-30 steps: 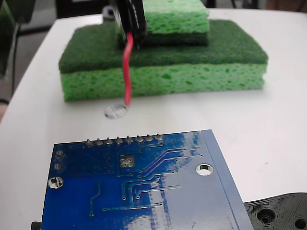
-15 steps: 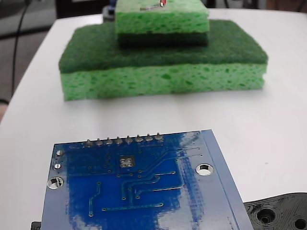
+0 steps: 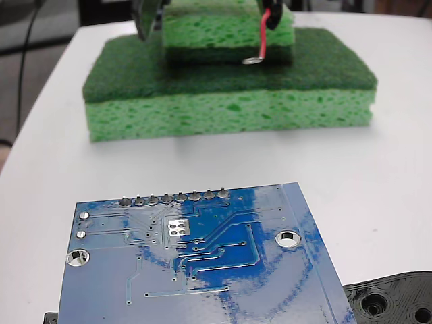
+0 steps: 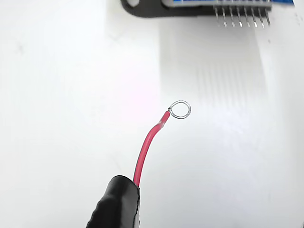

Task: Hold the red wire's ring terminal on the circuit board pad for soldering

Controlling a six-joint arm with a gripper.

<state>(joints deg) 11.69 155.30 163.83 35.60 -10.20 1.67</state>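
Wire and gripper (image 3: 210, 13) had come back into the fixed view at the far end of the table: half a second earlier only a scrap of red showed above the sponges, and a second earlier the wire hung lower, its ring close to the white table top in front of the sponge stack. Now the thin red insulated wire (image 3: 262, 39) dangled in front of the small upper green sponge (image 3: 223, 30), with the tiny silvery ring terminal (image 3: 252, 61) level with that sponge's dark base. So the ring sat higher and further back than a second before, well apart from the glossy blue rectangular circuit board (image 3: 202, 270) in the foreground. I judged the approach to the board not yet begun in earnest.

The small silvery square pad (image 3: 177, 228), with its four dark holes, lay bare just in front of the row of grey solder bumps (image 3: 174, 198). Nothing touched it.

In the wrist view the red wire rose in a gentle curve out of a black sleeve (image 4: 116, 204) and ended in the ring, a round open loop of thin bright metal, free over the white table (image 4: 71, 95). The wire stayed aloft, so it was evidently being gripped, but the fingers themselves were too blurred and cropped to show whether they were clenched.

A large green sponge (image 3: 229, 111) lay beneath the small one, and a black plastic part with holes (image 3: 391, 300) sat beside the board's right corner.
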